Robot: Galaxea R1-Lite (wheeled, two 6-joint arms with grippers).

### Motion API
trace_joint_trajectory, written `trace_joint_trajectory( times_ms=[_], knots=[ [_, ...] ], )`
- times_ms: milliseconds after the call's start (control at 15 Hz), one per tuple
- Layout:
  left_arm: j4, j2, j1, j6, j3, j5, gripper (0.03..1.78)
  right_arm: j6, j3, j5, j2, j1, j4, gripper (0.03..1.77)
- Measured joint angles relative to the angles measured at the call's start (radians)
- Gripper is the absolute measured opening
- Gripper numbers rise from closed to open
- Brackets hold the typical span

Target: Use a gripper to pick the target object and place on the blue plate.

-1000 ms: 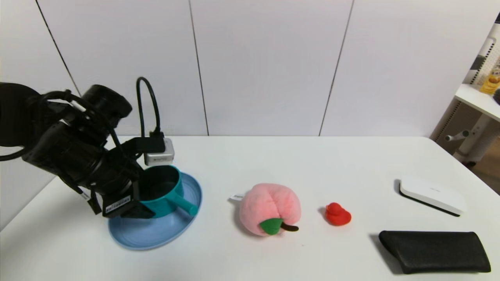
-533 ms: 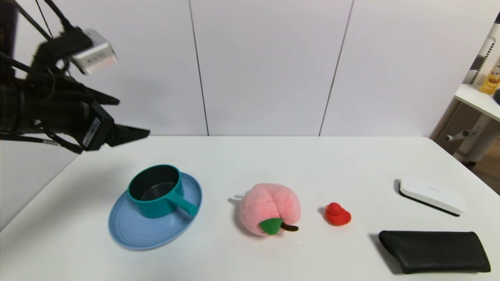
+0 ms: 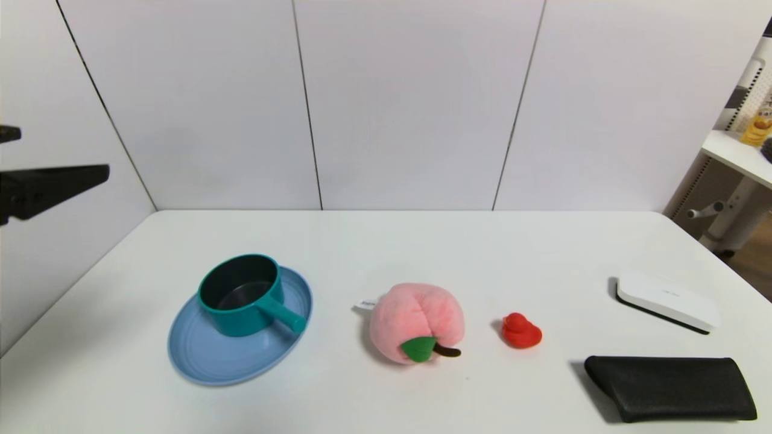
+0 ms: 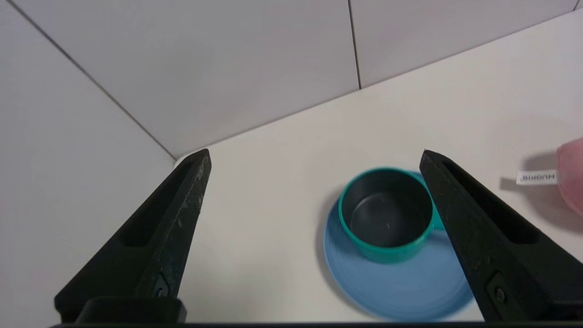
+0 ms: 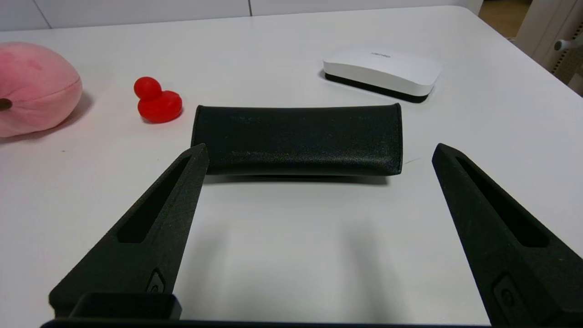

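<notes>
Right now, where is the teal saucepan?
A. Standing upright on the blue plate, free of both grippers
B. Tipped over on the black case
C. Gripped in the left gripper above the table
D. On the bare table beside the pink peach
A: the teal saucepan stands upright on the blue plate, while the left gripper hangs open well above it.

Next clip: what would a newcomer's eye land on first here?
Probably the teal saucepan sitting upright on the blue plate at the table's left, handle pointing toward the pink plush peach at centre. The left end effector hangs open, high above and clear of the pan. A red toy duck sits right of the peach.
</notes>
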Motion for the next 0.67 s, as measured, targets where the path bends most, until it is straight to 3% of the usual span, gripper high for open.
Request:
trace_joint_trajectory(
  times_ms=[467, 667],
  knots=[
    [-0.021, -0.559, 0.018, -0.019, 0.609, 0.023, 1.68, 0.0, 0.0, 0.0, 0.0, 0.0, 0.0, 1.7],
    [-0.139, -0.72, 0.04, -0.023, 0.809, 0.022, 1.69, 0.0, 0.0, 0.0, 0.0, 0.0, 0.0, 1.7]
  ],
)
